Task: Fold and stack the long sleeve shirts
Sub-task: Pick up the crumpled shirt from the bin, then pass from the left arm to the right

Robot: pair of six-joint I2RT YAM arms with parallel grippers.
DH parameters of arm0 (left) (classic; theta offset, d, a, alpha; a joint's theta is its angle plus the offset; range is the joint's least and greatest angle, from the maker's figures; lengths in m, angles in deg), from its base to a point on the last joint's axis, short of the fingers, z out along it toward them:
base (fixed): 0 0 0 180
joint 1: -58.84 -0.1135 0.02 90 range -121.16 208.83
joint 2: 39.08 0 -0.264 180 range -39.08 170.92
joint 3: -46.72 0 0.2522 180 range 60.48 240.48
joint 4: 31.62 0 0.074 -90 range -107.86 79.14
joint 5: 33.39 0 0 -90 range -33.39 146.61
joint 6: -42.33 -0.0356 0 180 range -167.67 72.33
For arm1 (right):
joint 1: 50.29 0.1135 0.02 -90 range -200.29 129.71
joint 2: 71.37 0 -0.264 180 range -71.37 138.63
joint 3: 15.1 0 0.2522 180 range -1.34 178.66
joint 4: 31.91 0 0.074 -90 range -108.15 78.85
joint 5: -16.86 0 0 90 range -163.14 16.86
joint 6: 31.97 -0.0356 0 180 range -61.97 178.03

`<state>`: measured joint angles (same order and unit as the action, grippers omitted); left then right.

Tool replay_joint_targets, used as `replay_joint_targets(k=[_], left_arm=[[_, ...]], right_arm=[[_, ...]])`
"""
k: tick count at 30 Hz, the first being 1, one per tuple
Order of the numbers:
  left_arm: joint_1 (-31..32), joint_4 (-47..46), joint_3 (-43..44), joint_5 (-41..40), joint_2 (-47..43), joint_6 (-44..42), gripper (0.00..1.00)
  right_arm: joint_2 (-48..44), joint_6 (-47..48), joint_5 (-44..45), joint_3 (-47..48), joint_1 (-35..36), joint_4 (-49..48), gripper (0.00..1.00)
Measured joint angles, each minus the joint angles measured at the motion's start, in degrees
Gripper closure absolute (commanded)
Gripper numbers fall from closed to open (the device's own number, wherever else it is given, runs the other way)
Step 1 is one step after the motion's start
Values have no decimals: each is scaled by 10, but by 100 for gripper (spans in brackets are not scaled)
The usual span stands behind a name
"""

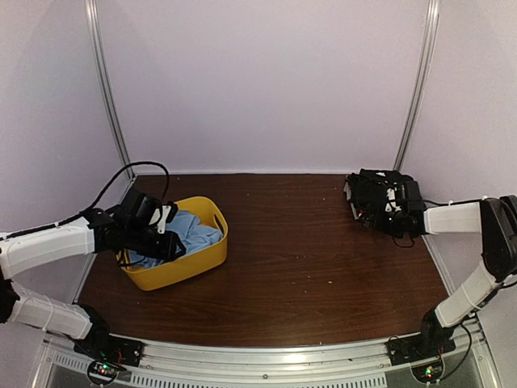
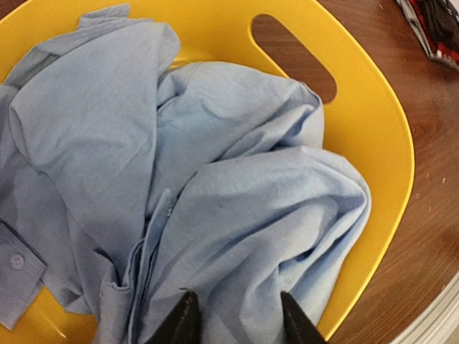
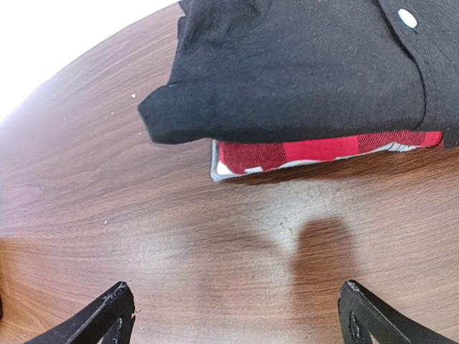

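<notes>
Lab-style test booth: pale walls (image 1: pixel 266 81), aluminium posts (image 1: pixel 109 89)

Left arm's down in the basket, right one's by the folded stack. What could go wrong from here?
1. The left gripper straddles one fold of the crumpled light blue shirt. A pinch may take only one layer, or drag the yellow basket up with it.
2. The right gripper hangs open beside the black shirt stacked on the red-checked shirt. A nudge forward could shove that stack askew.

Dark wood-grain tabletop (image 1: pixel 307 242), pale lilac walls (image 1: pixel 258 81) close behind far and side edges. Silver poles (image 1: pixel 109 97) rising at both far corners; ribbed metal rail (image 1: pixel 275 354) along near edge. Soft, even light.
</notes>
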<state>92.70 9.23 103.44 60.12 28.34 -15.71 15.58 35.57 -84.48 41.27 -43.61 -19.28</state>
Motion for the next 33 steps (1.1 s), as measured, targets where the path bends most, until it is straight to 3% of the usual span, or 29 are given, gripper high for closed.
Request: replay_joint_targets(k=[2,10,16,20,24,33], left_arm=[[0,3,7,2,5,-6,100],[0,8,158,-2,-13,-43,100],[0,-134,308,80,-21,-33,100],[17,-264,422,177,47,14,100],[66,-331,534,242,157,41,100],[127,-343,620,321,340,76,100]], right_arm=[[-6,0,-3,-4,1,1,0],[-86,-1,-5,-21,5,23,0],[-178,-9,-34,-21,24,26,0],[-237,-16,-87,-22,86,-6,0],[-279,-19,-152,-21,160,-69,0],[-277,-17,-231,-17,254,-173,0]])
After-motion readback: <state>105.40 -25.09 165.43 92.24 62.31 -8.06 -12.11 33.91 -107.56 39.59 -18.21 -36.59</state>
